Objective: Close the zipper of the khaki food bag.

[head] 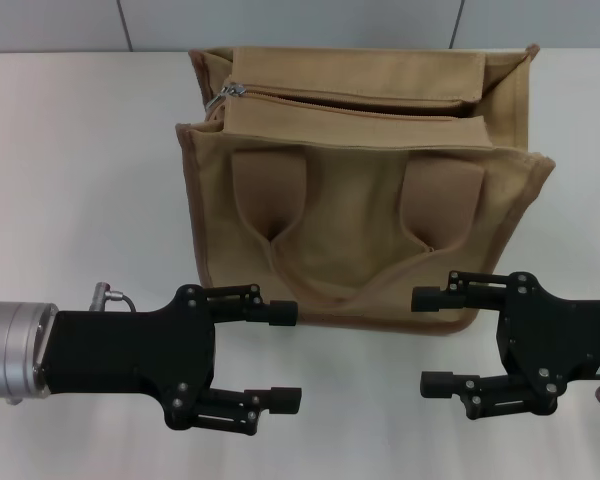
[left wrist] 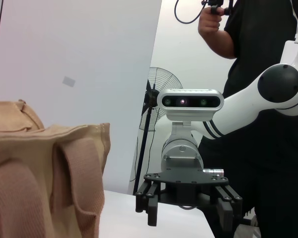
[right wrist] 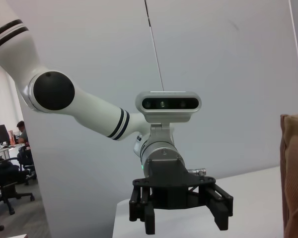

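1. The khaki food bag [head: 365, 190] is standing on the white surface [head: 80, 150], its zipper [head: 360, 108] lying open, slider [head: 232, 91] at the left end.
2. The left gripper [head: 286, 356] and right gripper [head: 428, 341] are hovering in front of the bag, fingers apart.

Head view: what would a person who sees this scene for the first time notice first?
The khaki food bag stands at the middle of the white table, its zipper undone along the top with the slider at the robot's left end. In front of it, the left gripper and the right gripper face each other, fingers open, holding nothing.
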Robot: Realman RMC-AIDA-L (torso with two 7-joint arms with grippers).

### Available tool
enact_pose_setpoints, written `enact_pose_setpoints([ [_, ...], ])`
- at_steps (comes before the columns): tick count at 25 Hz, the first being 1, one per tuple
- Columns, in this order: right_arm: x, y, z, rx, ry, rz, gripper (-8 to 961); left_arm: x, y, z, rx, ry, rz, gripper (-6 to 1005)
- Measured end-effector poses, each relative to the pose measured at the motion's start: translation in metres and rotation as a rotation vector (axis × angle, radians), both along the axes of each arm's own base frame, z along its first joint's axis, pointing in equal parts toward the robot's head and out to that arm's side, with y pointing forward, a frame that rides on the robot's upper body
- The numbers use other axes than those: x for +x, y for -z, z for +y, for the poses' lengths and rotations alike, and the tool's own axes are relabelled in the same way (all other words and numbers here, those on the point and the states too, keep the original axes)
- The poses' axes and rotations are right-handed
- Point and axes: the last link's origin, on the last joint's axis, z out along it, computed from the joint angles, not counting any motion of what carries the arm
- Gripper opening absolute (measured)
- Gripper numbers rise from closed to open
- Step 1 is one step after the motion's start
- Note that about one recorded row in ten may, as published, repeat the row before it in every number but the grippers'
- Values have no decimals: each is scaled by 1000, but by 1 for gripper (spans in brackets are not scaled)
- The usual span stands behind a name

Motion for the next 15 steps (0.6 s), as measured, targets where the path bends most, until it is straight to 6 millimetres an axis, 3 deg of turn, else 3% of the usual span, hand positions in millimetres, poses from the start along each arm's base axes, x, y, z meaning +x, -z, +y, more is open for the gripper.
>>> enact_pose_setpoints([
  [15, -1, 0, 2, 4, -8, 0, 783, 0, -2, 1, 10, -2, -8, 800],
])
